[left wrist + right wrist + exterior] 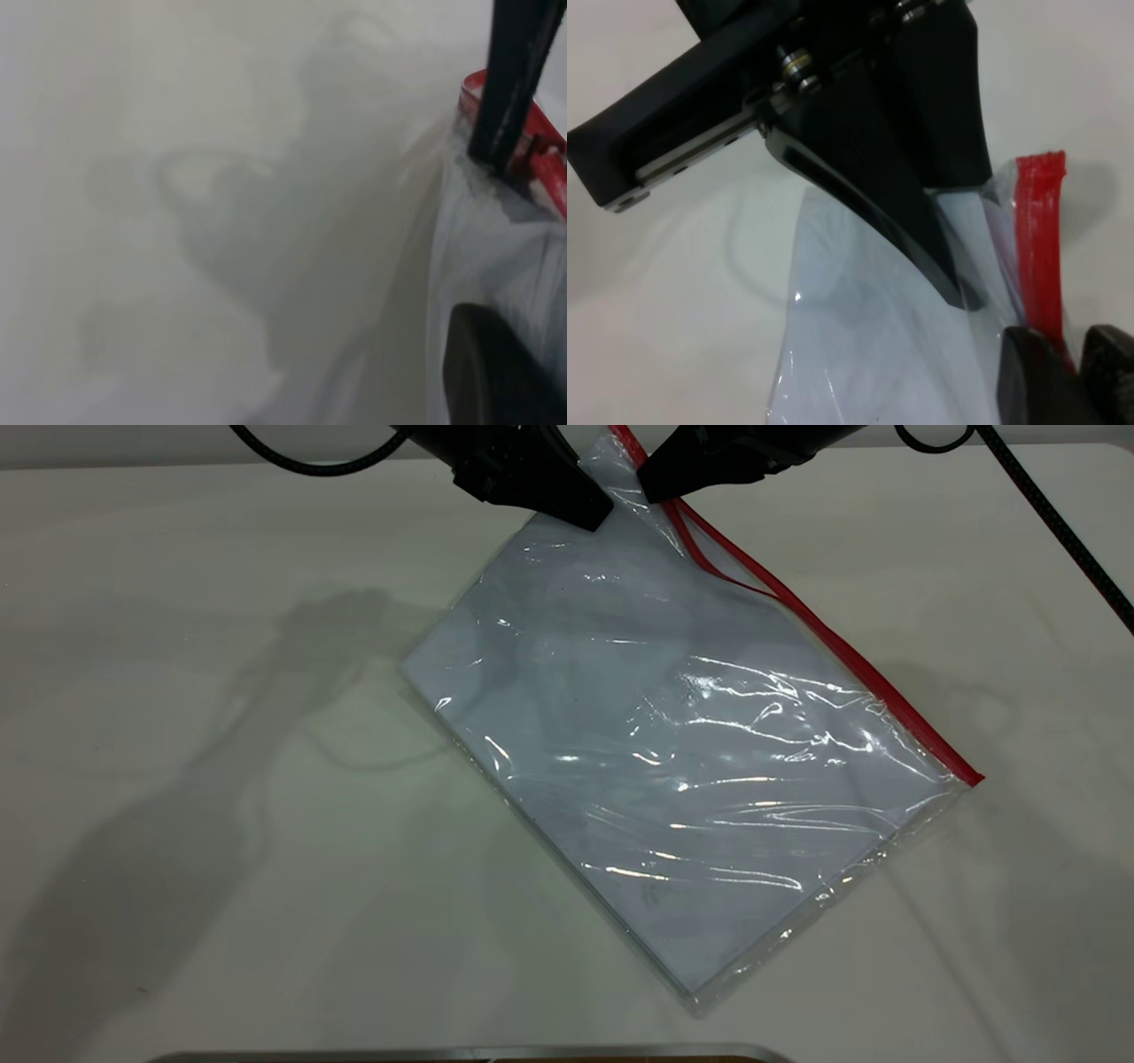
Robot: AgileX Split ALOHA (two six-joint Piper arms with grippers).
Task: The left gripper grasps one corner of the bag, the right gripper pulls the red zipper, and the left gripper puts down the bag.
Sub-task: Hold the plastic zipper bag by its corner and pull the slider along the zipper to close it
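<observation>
The clear bag (673, 762) with white sheets inside lies slantwise, its far corner (616, 452) raised. My left gripper (589, 514) is shut on that corner, just beside where the red zipper (850, 655) ends. My right gripper (651, 487) is closing on the red strip close to the left gripper. In the right wrist view the red strip (1041, 239) runs between the right gripper's (1079, 367) jaws, and the left gripper (957, 288) pinches the plastic beside it. Below the right gripper the strip splits into two red strands (709, 549). The left wrist view shows one finger (496, 381) against the bag.
The white table (177, 779) lies all around the bag. A metal edge (461, 1054) runs along the near side. Black cables hang at the top left (310, 465) and down the right (1063, 531).
</observation>
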